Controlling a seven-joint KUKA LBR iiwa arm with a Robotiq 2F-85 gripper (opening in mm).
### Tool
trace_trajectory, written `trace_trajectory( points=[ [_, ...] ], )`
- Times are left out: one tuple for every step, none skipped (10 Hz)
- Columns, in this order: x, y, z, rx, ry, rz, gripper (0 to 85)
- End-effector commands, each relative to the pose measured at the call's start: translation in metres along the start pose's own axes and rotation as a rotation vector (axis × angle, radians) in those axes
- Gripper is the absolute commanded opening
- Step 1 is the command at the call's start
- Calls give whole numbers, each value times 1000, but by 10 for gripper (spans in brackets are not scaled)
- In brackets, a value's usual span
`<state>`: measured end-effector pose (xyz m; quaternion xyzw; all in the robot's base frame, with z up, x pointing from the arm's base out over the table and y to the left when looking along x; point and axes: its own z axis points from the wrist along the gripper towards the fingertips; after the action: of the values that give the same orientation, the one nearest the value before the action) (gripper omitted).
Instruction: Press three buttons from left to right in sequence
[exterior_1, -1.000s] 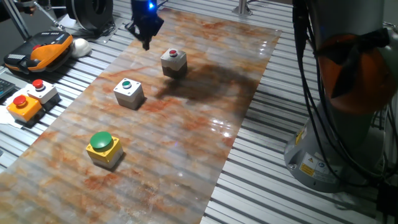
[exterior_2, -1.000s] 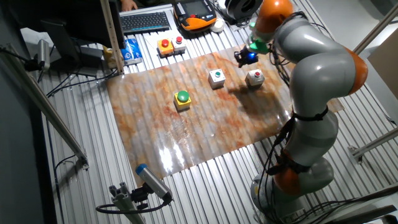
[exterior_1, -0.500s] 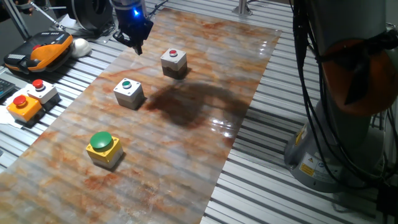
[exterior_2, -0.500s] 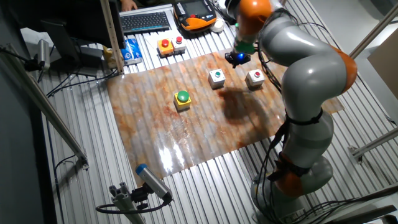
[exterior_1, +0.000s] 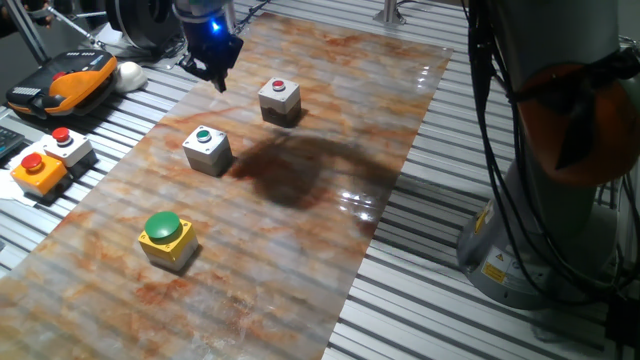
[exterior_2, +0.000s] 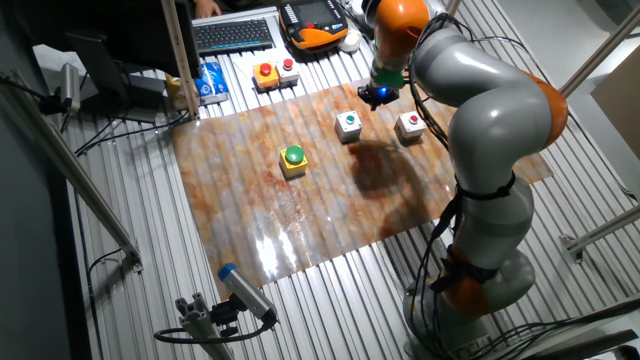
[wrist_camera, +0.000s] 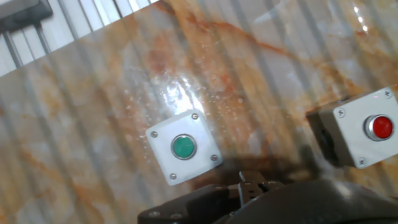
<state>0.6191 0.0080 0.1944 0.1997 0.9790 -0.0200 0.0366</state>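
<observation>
Three button boxes stand on the marbled mat (exterior_1: 330, 130). A light grey box with a small red button (exterior_1: 279, 98) (exterior_2: 410, 124) (wrist_camera: 367, 127) is farthest back. A light grey box with a small green button (exterior_1: 207, 147) (exterior_2: 348, 124) (wrist_camera: 183, 147) is in the middle. A yellow box with a green dome (exterior_1: 166, 237) (exterior_2: 293, 158) is nearest. My gripper (exterior_1: 219, 82) (exterior_2: 377, 96) hangs above the mat's edge, between the two grey boxes and off to their side, touching neither. Its fingertips (wrist_camera: 252, 182) meet, shut on nothing.
Off the mat on the slatted table sit an orange box with a red button (exterior_1: 38, 170), a grey box with a raised red button (exterior_1: 65, 145), an orange-black pendant (exterior_1: 62, 80) and a white ball (exterior_1: 130, 72). The arm's base (exterior_1: 545, 230) stands beside the mat.
The gripper has swung away from the red-button box toward the mat's edge, ending nearer the green-button box. The buttons have not moved.
</observation>
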Motion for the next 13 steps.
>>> trace_trajectory(
  points=[
    [2,4,5,1,-4,5,0],
    [3,5,10,-8,-6,6,0],
    [2,7,14,-6,-9,6,0],
    [0,8,20,-4,-14,3,0],
    [-2,8,24,-1,-17,-7,0],
    [-3,9,26,18,-43,10,0],
    [-3,12,27,36,-57,27,170],
    [-2,15,28,40,-59,39,340],
    [-1,16,28,45,-60,42,340],
    [-2,16,28,44,-61,44,340],
    [-3,16,30,41,-64,44,340],
    [-4,15,34,36,-68,44,340],
    [-5,15,36,34,-70,42,340]
  ],
)
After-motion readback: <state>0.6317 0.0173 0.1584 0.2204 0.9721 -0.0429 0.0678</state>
